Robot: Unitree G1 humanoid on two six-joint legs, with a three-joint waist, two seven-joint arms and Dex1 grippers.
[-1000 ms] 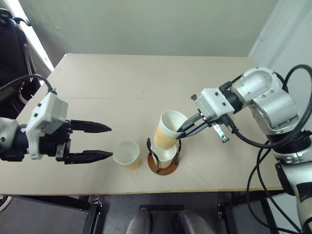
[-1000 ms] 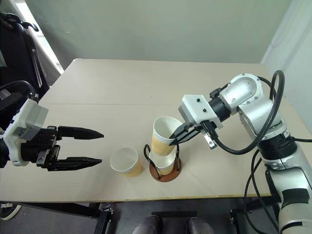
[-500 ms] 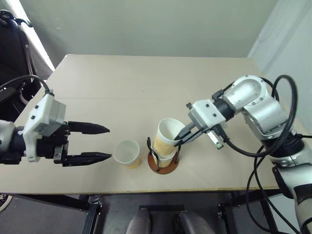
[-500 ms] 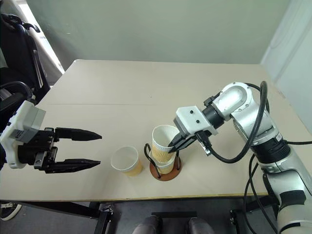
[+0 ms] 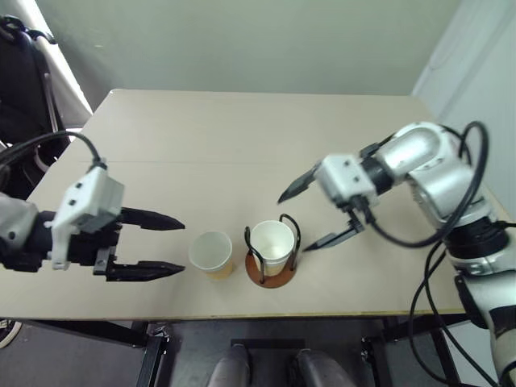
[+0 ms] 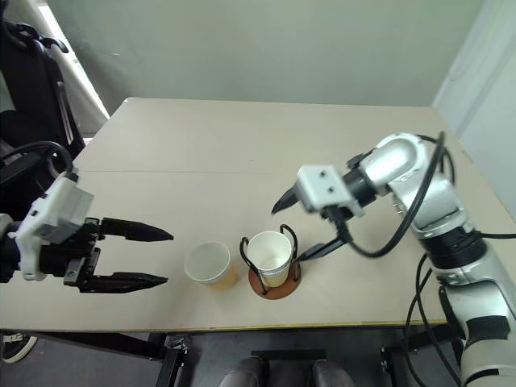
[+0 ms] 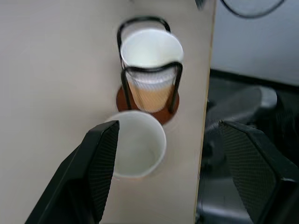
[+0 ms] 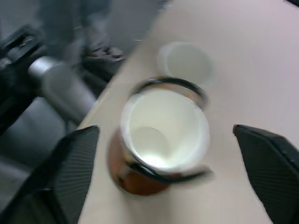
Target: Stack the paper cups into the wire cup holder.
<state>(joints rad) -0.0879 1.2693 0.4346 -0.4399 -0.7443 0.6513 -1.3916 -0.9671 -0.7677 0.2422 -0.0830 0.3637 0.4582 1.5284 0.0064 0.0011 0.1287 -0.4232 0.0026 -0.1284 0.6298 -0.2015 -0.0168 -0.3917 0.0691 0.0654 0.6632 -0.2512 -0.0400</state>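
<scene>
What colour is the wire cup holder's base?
Reddish-brown, under the wire cup holder; clearest in the left wrist view.

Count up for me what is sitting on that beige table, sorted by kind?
Yellow-tan paper cups with white rims: 2 showing, one loose on the beige table, one in the holder; any cup nested beneath it is hidden.
Black wire cup holder on a reddish-brown disc base: 1
Total: 3

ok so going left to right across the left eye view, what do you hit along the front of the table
left gripper with open black fingers → loose yellow-tan paper cup standing on the table → black wire cup holder on its reddish-brown disc base, with white-rimmed stacked cups seated in it → right gripper with black fingers spread wide
</scene>
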